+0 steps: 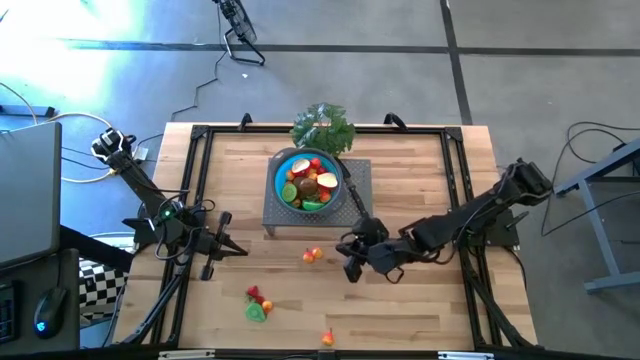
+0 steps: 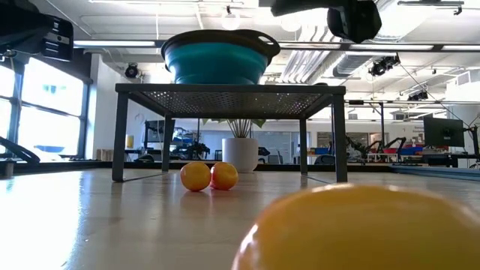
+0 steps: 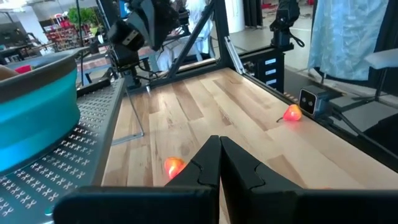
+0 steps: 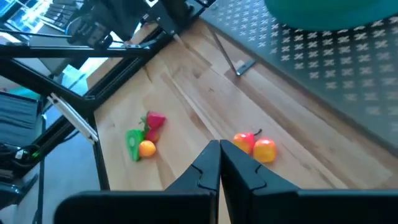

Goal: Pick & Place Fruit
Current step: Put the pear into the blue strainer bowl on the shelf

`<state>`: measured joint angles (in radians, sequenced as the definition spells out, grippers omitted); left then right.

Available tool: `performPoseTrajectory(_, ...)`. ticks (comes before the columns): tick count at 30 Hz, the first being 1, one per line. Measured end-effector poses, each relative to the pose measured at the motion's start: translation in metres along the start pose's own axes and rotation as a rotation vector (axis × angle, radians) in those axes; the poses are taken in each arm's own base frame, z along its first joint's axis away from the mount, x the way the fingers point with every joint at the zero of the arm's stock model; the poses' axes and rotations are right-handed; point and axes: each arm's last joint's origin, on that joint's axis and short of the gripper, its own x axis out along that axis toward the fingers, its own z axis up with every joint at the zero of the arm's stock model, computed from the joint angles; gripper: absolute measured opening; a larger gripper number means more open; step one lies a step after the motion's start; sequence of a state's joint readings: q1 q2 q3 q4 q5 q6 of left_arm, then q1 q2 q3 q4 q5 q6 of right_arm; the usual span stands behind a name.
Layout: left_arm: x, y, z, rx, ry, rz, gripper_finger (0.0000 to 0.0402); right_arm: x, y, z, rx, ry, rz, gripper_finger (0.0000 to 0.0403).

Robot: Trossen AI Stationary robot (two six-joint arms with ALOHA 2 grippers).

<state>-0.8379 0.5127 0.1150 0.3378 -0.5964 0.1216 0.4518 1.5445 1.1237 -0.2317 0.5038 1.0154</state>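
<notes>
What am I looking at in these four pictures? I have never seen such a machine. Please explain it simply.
It is a robot with two dark arms at a wooden table. One picture looks down from above, one looks level across the table, and two come from cameras on the wrists. A blue bowl of toy fruit stands on a grey metal rack, beside a leafy green bunch. More toy fruit lies loose: an orange pair, a red and green group, and one piece near the table edge. The left tool and the right tool are shut and hold nothing.
</notes>
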Motion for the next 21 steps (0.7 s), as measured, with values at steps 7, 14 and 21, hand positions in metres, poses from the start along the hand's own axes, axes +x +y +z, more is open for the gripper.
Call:
performPoseTrajectory(7,0.000,0.000,0.000,-0.060,-0.002,0.000,0.0000,0.013,0.027,-0.015,-0.028,0.075,-0.100,0.0002)
performPoseTrajectory(14,0.000,0.000,0.000,-0.079,-0.002,-0.003,0.0000,0.023,0.064,-0.023,0.002,0.138,-0.184,0.0002)
performPoseTrajectory(21,0.000,0.000,0.000,-0.079,-0.001,-0.003,0.0000,0.032,0.092,-0.028,0.042,0.169,-0.255,0.0002)
